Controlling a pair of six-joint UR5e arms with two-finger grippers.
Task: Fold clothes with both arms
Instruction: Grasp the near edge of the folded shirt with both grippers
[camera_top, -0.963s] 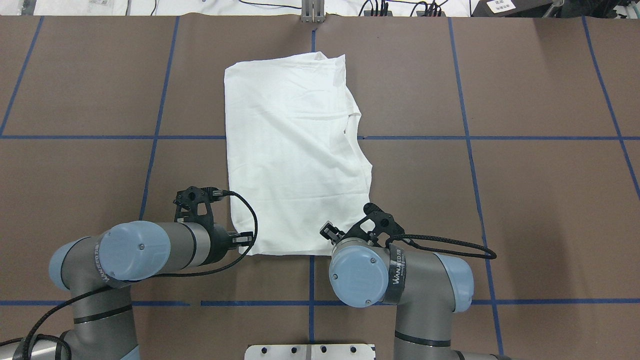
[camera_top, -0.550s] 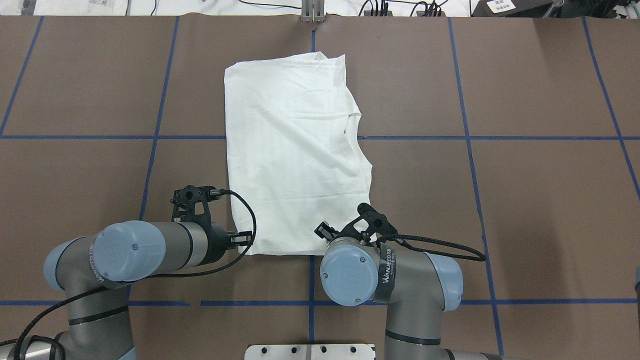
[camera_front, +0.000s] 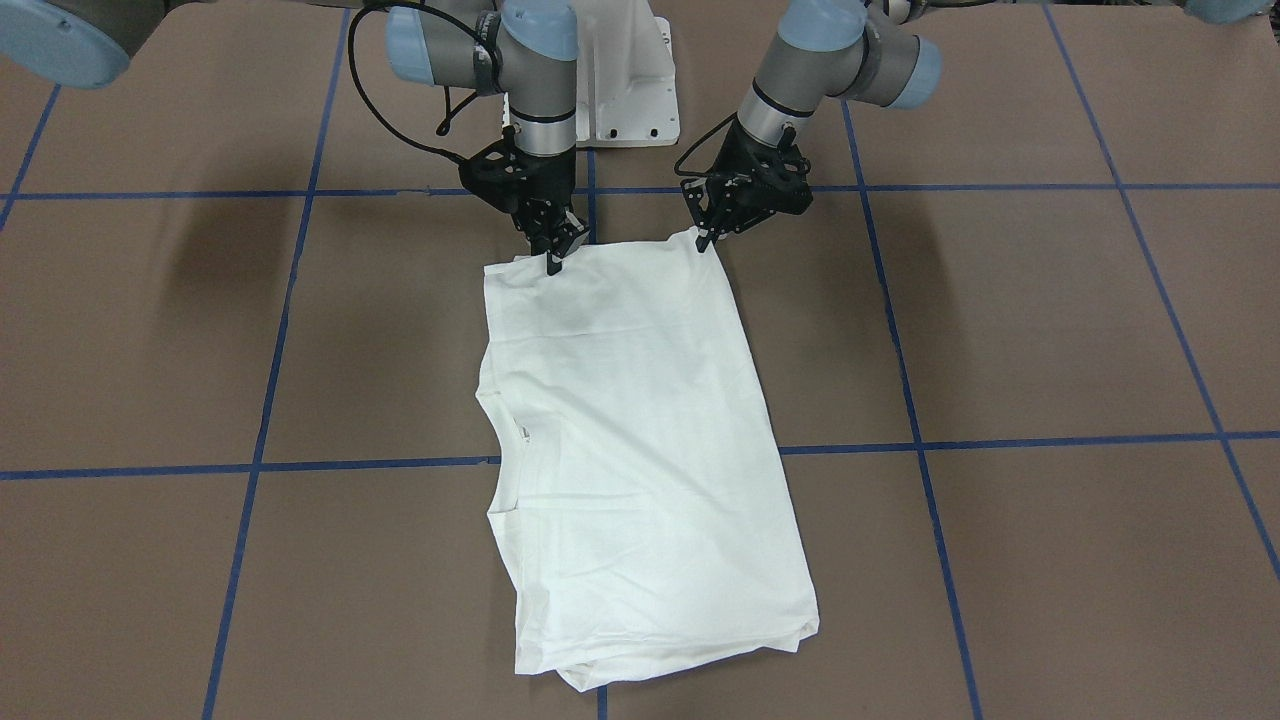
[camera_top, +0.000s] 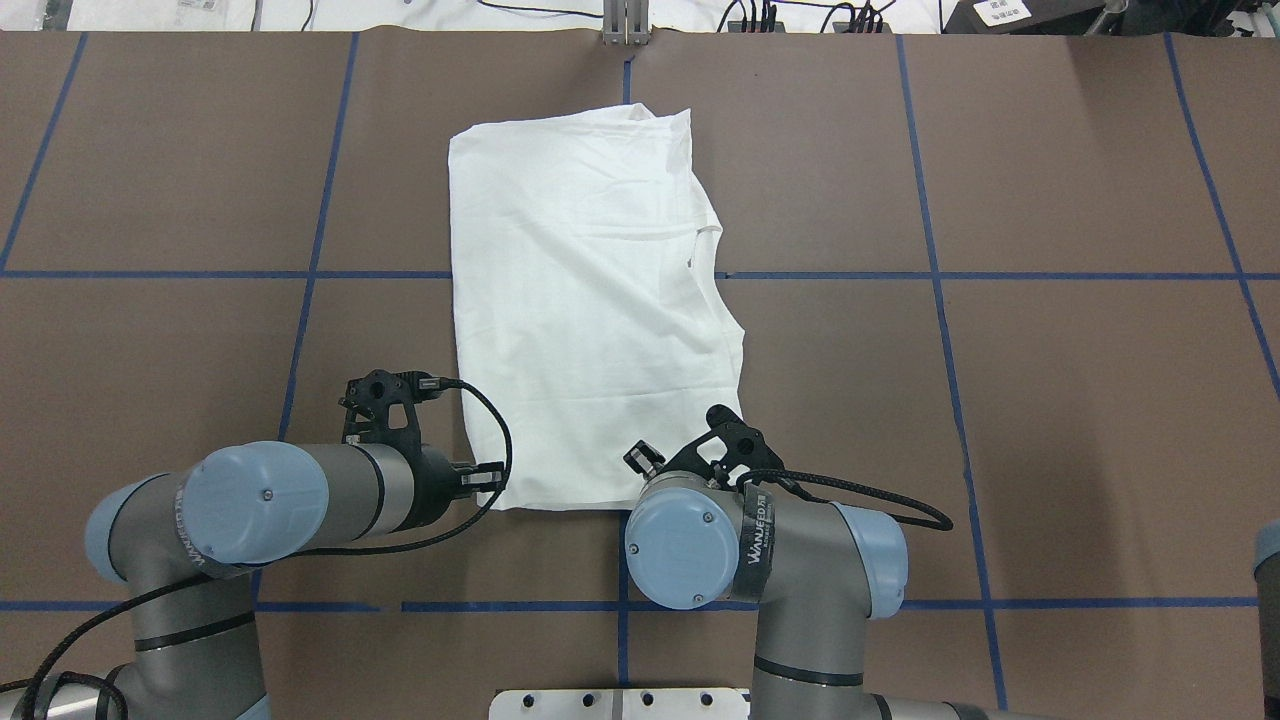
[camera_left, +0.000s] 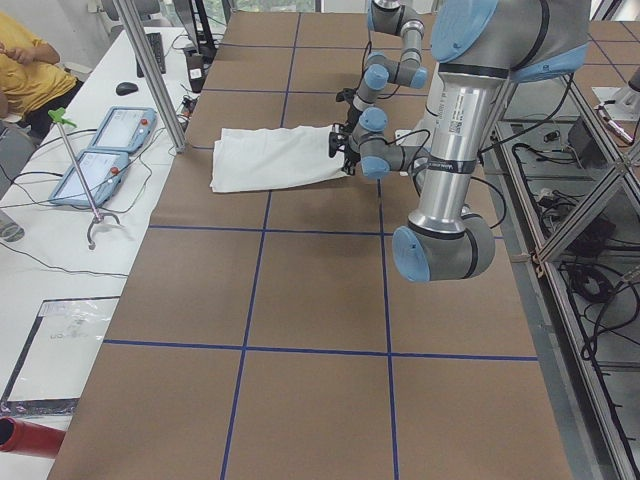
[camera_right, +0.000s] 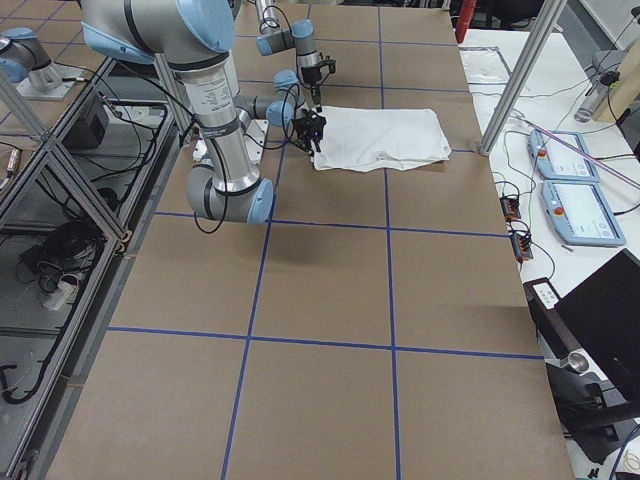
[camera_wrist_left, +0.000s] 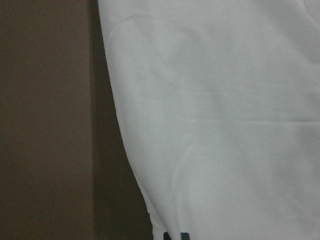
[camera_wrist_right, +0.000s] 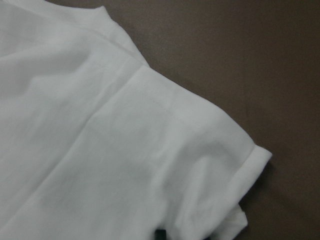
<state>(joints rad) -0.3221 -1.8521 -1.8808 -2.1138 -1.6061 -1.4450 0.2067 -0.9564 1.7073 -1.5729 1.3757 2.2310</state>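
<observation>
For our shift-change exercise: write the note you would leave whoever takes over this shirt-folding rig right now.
Left gripper: at the robot-side corner of the shirt; grip unclear.
Right gripper: tips on that same edge, near the other corner; grip unclear.
Shirt: flat on the table, already folded to a long panel.
To do: probably secure both corners, then fold the near edge toward the far end.
</observation>
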